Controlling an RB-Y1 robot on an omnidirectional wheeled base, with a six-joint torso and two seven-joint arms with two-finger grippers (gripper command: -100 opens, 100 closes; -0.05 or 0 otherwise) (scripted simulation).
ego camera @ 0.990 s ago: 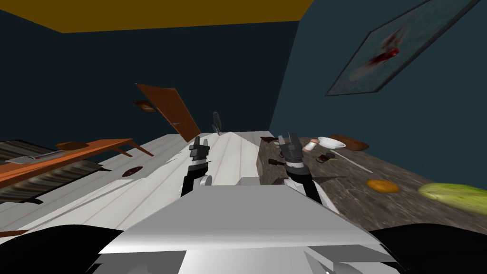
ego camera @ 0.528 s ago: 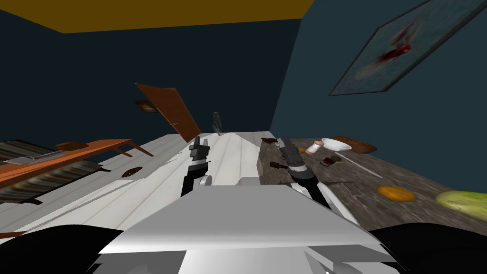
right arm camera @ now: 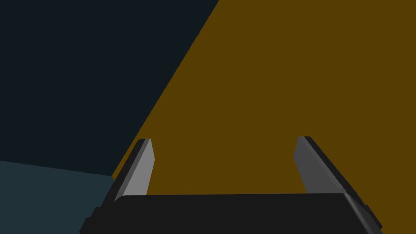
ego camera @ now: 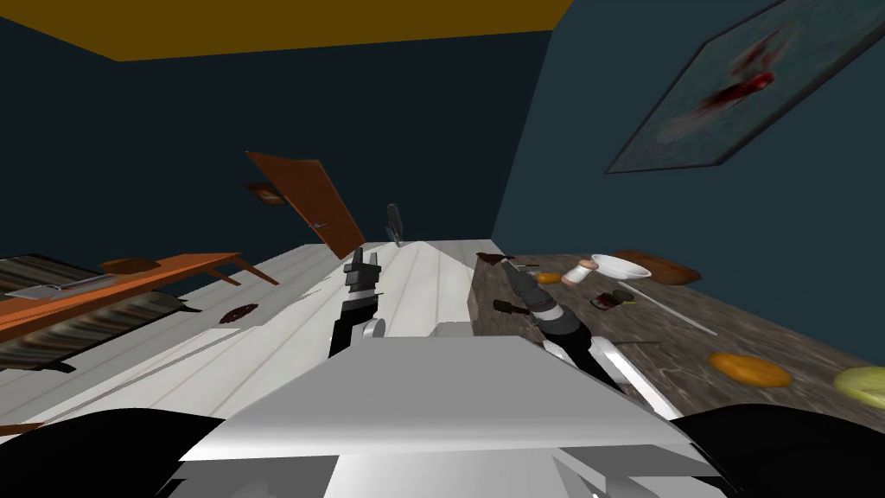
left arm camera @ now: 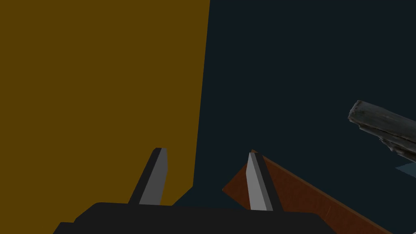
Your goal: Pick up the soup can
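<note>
Two grippers hang released, blades apart on nothing: left gripper (ego camera: pixel 363 256) over the white floor, right gripper (ego camera: pixel 510 268) above the grey table's (ego camera: pixel 691 346) left end. Soup can (ego camera: pixel 577 275), white with a reddish end, lies tilted to its right, just beside a white bowl (ego camera: pixel 622 267).

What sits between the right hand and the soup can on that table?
A small orange item, in the head view, lies between the right hand and the soup can.

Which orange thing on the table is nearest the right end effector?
The smaller orange thing, beside the soup can; the larger one lies by the green vegetable.
</note>
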